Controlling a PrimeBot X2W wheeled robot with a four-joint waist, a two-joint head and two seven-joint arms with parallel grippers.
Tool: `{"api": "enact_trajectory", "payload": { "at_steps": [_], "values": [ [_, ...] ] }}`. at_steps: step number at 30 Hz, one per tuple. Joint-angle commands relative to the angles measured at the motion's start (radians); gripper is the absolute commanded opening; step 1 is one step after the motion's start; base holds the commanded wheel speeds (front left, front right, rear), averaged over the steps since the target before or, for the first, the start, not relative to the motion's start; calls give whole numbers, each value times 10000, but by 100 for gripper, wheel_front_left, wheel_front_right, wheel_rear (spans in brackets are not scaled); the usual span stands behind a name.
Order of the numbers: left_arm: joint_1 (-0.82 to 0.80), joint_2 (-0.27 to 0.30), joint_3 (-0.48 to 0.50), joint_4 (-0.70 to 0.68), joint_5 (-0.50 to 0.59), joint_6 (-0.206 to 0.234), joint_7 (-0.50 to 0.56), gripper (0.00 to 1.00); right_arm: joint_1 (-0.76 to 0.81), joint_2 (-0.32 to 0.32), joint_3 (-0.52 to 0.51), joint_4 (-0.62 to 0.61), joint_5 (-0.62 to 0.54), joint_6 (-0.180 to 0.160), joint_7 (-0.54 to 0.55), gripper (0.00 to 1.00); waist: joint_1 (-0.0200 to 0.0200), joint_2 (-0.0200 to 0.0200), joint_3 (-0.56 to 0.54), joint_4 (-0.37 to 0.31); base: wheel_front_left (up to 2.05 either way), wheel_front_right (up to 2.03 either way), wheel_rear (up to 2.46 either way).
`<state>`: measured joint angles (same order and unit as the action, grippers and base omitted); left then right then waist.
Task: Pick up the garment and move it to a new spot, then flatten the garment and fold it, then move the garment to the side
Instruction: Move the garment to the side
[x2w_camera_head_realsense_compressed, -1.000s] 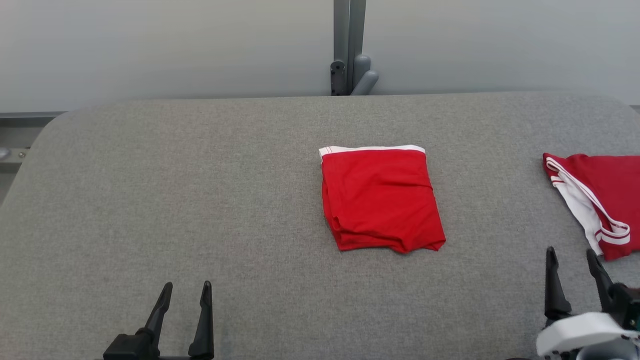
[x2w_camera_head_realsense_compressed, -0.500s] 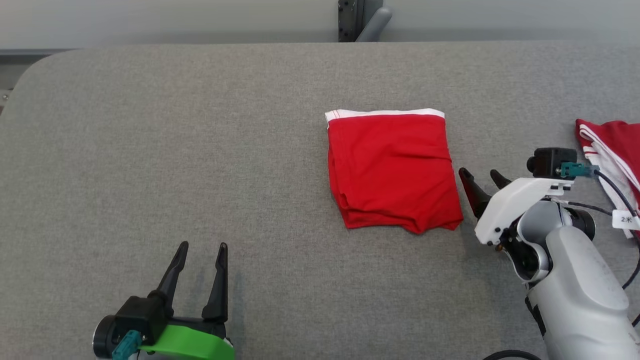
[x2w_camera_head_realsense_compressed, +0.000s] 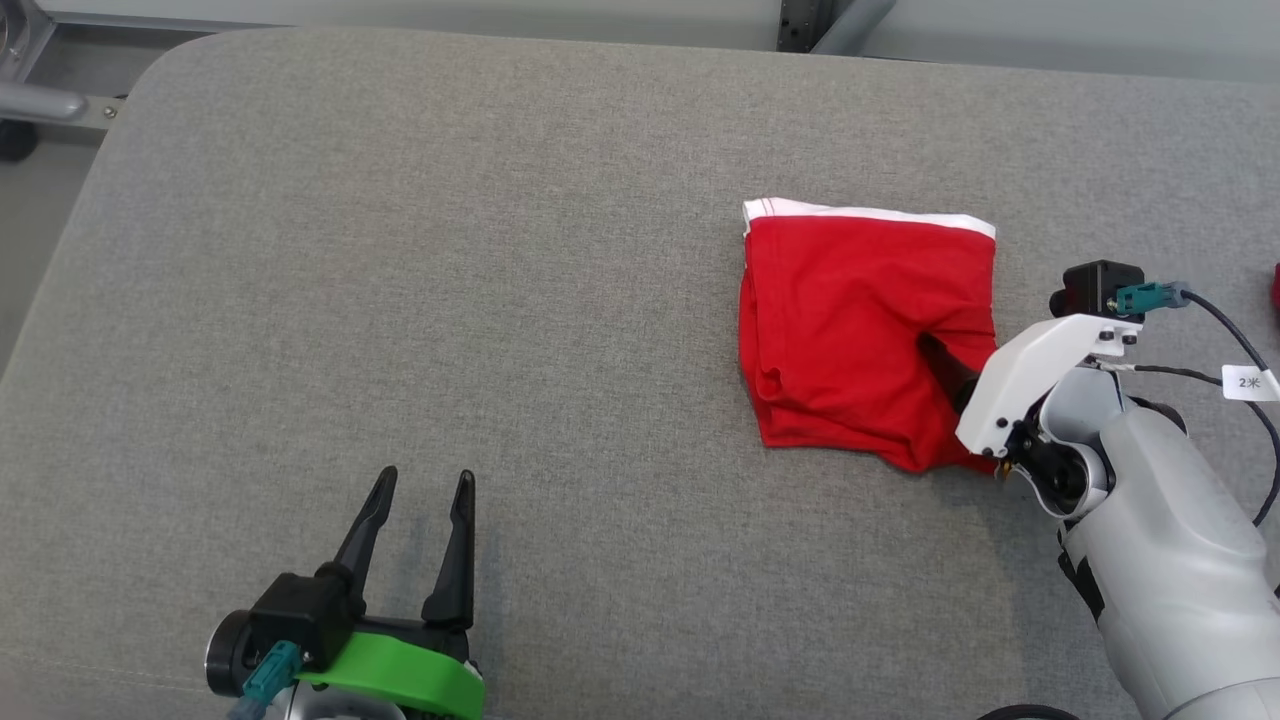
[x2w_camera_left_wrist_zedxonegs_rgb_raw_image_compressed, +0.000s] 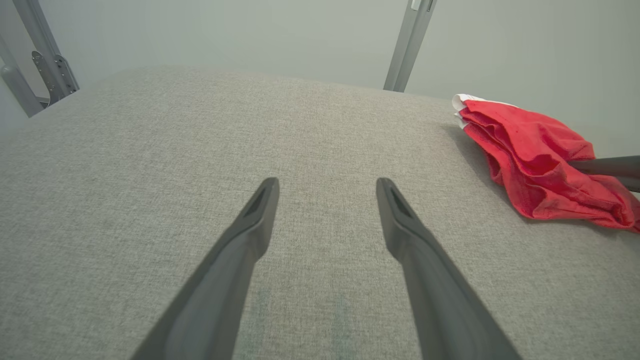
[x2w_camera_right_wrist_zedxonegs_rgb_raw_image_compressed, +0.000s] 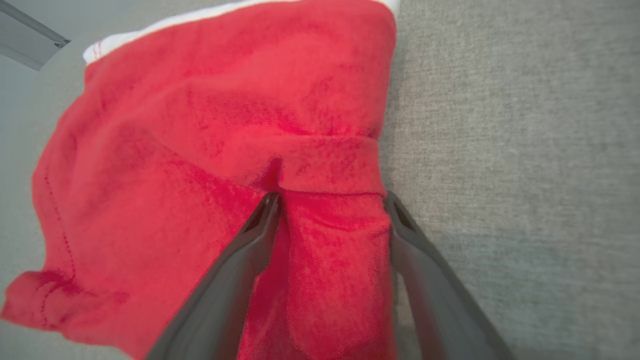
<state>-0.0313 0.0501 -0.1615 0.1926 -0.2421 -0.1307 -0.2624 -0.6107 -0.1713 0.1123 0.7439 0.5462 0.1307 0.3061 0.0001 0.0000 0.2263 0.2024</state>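
Grey fabric worktop (x2w_camera_head_realsense_compressed: 400, 300), pale wall behind. Red garment (x2w_camera_head_realsense_compressed: 850, 330), white band at far edge, laid folded at 2 o'clock in head view. Right jaws spread wide, pushed onto garment's 4 o'clock edge; ridge of cloth bracketed between them, nothing clamped. Left jaws spread wide, empty, held over bare worktop at 7 o'clock. Step judged: grasp for move to side, fold appearing done. Next called for: right jaws closed on all layers before lift, else stack likely undone.

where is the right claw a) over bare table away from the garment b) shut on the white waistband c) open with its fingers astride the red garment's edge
c: the right claw has its fingers apart, with a fold of the red garment between them.
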Motion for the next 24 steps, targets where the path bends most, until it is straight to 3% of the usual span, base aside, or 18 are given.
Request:
{"api": "enact_trajectory", "payload": {
  "at_steps": [1,2,3,4,11,18,24],
  "values": [
    [-71,18,-1,-13,7,7,-26,100,-20,-9,43,191,132,-3,88,100,-1,0,-10,48,0,0,0],
    [-51,18,8,-23,3,7,-25,100,-63,37,40,288,289,-3,164,100,-1,0,-10,47,0,0,0],
    [-28,18,23,-34,-10,7,-26,100,-114,86,105,344,440,-1,245,27,-1,0,-9,31,0,0,0],
    [-3,18,46,-44,-16,7,-26,100,-172,123,144,352,618,-3,288,0,-1,0,-10,-3,0,0,0],
    [187,19,317,-234,-87,7,-25,100,-502,-366,968,-717,1657,-3,573,0,-1,0,10,-1074,0,0,0],
    [362,21,516,-595,70,7,-25,100,-146,-1200,1450,-2117,2105,-3,1117,0,-1,0,135,-3025,0,0,0],
    [189,172,387,-788,90,6,-25,100,-257,-1878,1259,-3058,1738,-1,1550,0,-1,0,379,-4383,0,0,0]
  ]
}}
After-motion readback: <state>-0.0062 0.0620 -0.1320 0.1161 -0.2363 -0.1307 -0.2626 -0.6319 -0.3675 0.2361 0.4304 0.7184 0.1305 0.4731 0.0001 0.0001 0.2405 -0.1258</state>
